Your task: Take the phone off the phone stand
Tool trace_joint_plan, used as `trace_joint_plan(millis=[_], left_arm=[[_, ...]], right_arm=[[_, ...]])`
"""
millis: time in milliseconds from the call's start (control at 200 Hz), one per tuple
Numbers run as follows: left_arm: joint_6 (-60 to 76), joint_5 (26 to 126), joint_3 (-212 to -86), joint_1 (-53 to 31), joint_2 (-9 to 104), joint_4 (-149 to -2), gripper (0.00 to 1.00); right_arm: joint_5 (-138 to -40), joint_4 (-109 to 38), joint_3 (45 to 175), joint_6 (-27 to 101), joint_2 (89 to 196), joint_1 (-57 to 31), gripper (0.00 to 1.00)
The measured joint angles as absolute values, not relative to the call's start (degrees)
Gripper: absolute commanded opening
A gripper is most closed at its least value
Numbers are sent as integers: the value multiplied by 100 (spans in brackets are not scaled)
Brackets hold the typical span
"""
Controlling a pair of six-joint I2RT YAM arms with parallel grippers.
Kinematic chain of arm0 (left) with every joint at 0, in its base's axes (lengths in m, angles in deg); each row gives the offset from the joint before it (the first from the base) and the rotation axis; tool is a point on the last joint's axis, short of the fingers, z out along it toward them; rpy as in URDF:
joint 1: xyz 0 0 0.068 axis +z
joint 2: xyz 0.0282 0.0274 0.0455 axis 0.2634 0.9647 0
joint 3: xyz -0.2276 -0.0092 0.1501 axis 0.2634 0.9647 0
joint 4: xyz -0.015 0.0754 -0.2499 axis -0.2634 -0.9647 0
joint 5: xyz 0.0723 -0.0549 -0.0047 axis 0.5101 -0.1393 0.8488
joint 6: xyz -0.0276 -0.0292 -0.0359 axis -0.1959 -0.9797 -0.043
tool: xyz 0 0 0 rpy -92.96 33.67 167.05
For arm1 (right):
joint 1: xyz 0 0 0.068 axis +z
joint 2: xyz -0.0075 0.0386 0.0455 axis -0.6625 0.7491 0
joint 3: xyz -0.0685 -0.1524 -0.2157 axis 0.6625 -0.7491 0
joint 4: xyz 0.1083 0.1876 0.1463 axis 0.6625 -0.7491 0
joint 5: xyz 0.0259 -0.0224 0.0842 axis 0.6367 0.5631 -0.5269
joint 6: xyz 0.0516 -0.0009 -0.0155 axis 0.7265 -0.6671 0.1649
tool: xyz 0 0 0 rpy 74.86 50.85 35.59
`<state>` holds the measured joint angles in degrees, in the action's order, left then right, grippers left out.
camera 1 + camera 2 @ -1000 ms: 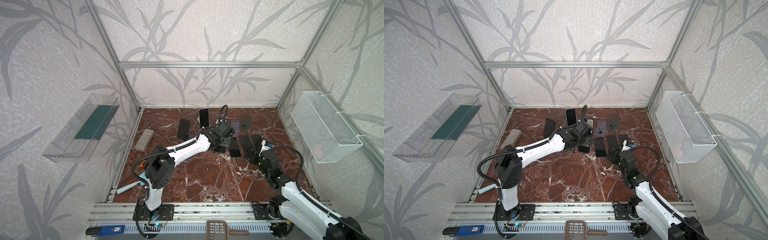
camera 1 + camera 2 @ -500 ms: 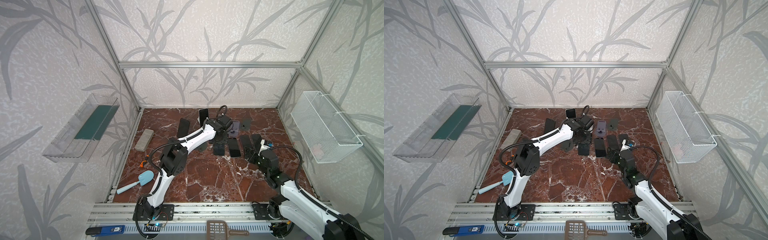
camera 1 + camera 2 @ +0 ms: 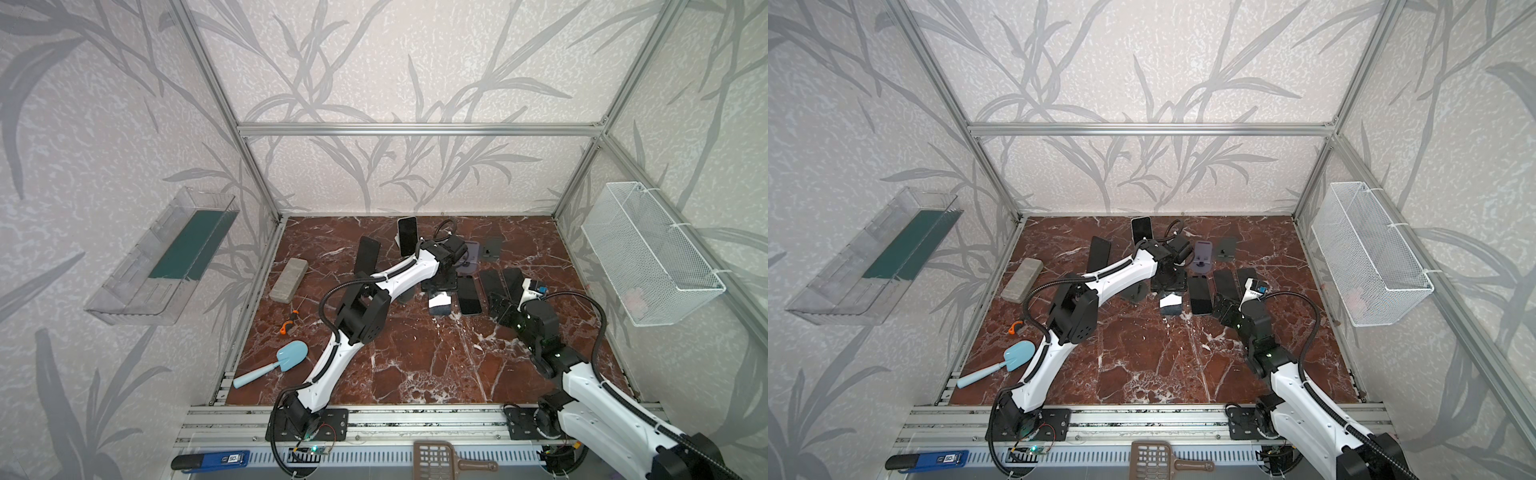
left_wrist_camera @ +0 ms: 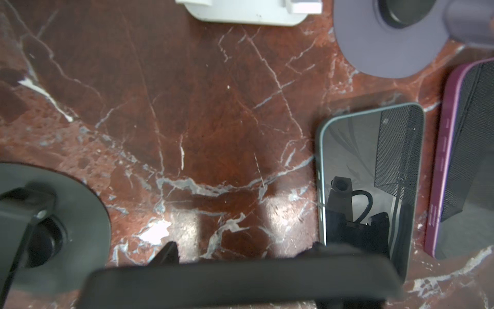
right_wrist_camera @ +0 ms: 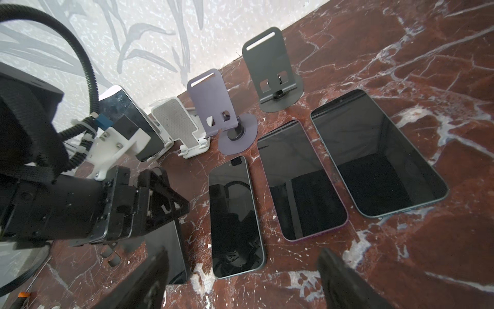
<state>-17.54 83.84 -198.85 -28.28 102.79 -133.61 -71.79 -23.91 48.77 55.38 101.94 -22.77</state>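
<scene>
Left gripper (image 4: 242, 250) pinched the phone (image 4: 240, 283) between its fingers (image 4: 168, 252): stiff, slick, breakable, likely best held by its side edges. Right gripper (image 5: 243, 252) gaped empty.

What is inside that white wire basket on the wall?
Inside the white wire basket, one small pale pink thing lies at the near end, too blurry to name. Nothing else shows; the mesh hides little.

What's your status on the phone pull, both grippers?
Left gripper clamped across black glossy phone, clear of every stand; touchdown on red marble table unclear. Right gripper open, empty. Teal-edged flat phone and dark grey round-based stand close either side.
</scene>
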Motion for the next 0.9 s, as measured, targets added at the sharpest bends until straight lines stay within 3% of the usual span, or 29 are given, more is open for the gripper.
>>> trace_joint_plan(millis=[215,305,900], left_arm=[[-1872,8187,-19930,-2745,10340,-13383,25],[-1931,8047,-19963,-2699,10397,-13387,31],[-2014,7702,-19961,-2710,10504,-13295,37]], right_arm=[[-7017,-2465,4864,5553,9722,-2277,86],[-6965,-2476,4864,5553,9602,-2277,86],[-6936,-2340,4534,6023,9523,-2275,85]])
